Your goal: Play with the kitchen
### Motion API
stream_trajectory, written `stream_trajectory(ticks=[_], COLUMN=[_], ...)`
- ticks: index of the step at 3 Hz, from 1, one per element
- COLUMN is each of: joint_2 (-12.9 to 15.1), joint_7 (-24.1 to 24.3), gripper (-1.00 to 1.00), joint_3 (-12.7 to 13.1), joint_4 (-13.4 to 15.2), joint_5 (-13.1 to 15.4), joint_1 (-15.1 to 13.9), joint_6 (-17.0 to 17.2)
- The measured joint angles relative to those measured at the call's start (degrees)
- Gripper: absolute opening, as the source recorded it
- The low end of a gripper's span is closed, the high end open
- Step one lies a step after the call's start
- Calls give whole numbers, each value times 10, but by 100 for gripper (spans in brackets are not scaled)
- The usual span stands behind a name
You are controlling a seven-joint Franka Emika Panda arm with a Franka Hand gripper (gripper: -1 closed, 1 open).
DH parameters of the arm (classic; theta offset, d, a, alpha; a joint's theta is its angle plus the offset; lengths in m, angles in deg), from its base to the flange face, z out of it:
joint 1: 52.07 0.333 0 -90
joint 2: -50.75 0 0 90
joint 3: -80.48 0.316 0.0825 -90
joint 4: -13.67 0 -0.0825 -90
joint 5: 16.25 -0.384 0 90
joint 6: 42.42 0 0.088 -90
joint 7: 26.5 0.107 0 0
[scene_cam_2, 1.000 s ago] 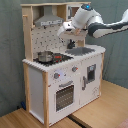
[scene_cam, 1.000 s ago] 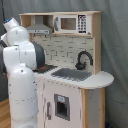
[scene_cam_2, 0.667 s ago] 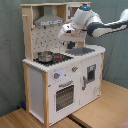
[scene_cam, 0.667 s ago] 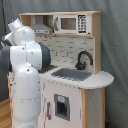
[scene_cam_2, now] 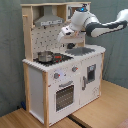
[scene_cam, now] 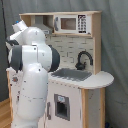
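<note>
One hand [scene_cam_2: 61, 37], grip state can't tell. Below it on the kitchen [scene_cam_2: 60, 75]: one pot [scene_cam_2: 45, 56] on the hob, one sink [scene_cam_2: 80, 50] beside.

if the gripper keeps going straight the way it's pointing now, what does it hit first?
Probably the hob: in the second exterior view the gripper points down-left over it, beside the pot. Depth unclear; could reach the pegboard back instead.
</note>
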Motion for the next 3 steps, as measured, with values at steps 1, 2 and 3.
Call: stream_trajectory(ticks=[1, 2, 3], joint_2=[30, 55, 83], joint_7=[0, 0, 0], gripper=[100, 100, 100], joint_3=[-12, -31, -57], joint_4=[-18, -39, -65], joint_5=[29, 52, 76], joint_1=[35, 70, 113], joint_6=[18, 33, 49])
